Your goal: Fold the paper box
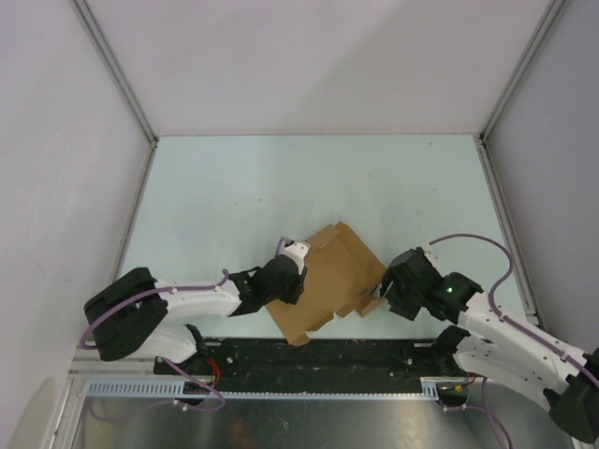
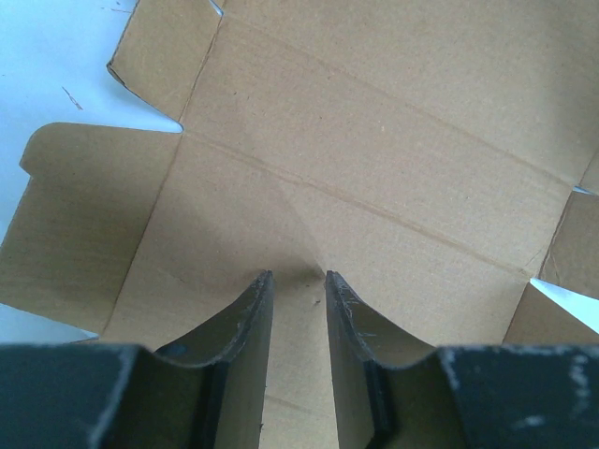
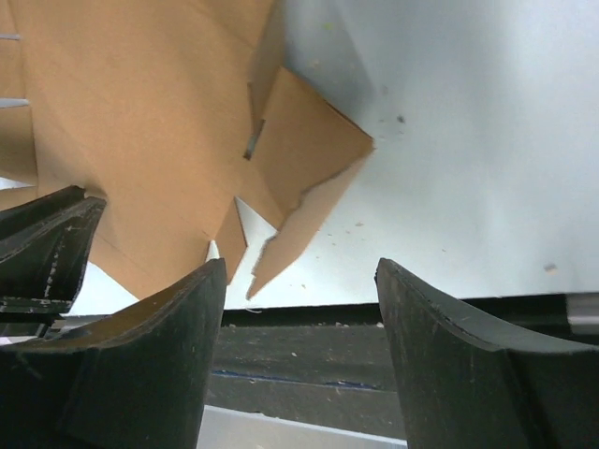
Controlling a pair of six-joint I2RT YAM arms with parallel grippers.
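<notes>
Paper box (image 1: pixel 329 279): a flat brown die-cut sheet, not folded up, lying cornerwise on the pale bench (image 1: pixel 309 178). Its near corner reaches the black rail (image 1: pixel 393 355) along the bench's near edge. The left wrist view shows crease lines across the panels. A round-cornered flap (image 2: pixel 84 224) lies flat at the sheet's left side.

Left arm (image 1: pixel 187 301) reaches in from the box's left side. The left jaws stand a narrow gap apart, fingertips (image 2: pixel 257 295) down on an inner panel of the box. Cardboard shows through the gap and nothing is seen pinched there. A faint shadowed crease runs on from the tips across the panel.

Right arm (image 1: pixel 496 327) sits at the box's right side. The right jaws are spread wide with nothing between the fingers (image 3: pixel 159 355). The box's right-hand tabs (image 3: pixel 309 159) lie just ahead of them, toward the left finger. Whether a finger touches the cardboard cannot be told.
</notes>
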